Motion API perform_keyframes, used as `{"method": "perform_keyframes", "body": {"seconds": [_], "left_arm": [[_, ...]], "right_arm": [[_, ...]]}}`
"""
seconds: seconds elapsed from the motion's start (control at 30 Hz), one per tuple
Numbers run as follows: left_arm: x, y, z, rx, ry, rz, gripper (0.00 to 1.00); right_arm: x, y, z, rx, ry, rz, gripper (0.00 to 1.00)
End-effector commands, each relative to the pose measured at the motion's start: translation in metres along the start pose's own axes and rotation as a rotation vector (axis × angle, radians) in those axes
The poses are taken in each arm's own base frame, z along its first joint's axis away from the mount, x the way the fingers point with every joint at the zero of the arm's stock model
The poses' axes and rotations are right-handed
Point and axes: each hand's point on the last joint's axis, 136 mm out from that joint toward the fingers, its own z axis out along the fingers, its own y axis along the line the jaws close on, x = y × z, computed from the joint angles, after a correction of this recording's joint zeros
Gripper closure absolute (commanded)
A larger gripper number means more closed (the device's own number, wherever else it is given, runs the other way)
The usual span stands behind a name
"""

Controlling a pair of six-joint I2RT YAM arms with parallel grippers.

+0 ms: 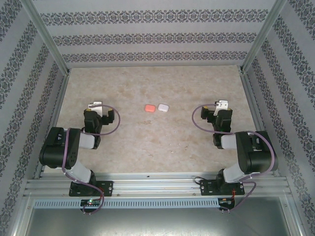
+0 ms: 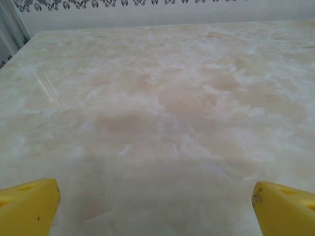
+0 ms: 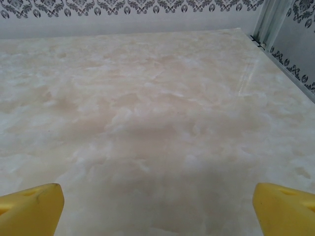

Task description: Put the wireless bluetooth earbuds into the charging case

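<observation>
Two small rounded charging cases lie side by side at the middle of the marble table: a coral-orange case (image 1: 148, 107) and a white case (image 1: 163, 108) just right of it, both closed as far as I can tell. The tiny earbuds are out of view. My left gripper (image 1: 94, 105) rests low over the table well left of the cases, and its yellow fingertips (image 2: 29, 206) stand wide apart with bare marble between them, so my left gripper (image 2: 156, 209) is open. My right gripper (image 1: 222, 104) sits well right of the cases, open (image 3: 157, 209) and holding nothing.
The beige marble tabletop (image 1: 157, 147) is walled by patterned panels at the back and both sides. Aluminium posts (image 3: 268, 22) stand at the back corners. A metal rail (image 1: 157, 187) with both arm bases runs along the near edge.
</observation>
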Motion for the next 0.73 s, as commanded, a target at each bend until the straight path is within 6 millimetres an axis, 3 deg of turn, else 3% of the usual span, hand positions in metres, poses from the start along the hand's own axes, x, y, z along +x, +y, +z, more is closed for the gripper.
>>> {"method": "perform_keyframes", "body": {"seconds": [0.0, 0.7], "left_arm": [[-0.007, 0.007, -0.01, -0.027, -0.066, -0.035, 0.0], [-0.006, 0.0, 0.002, 0.004, 0.001, -0.016, 0.0]], "right_arm": [[-0.014, 0.004, 0.001, 0.0, -0.035, -0.015, 0.02], [-0.013, 0.004, 0.001, 0.001, -0.033, -0.017, 0.02]]}}
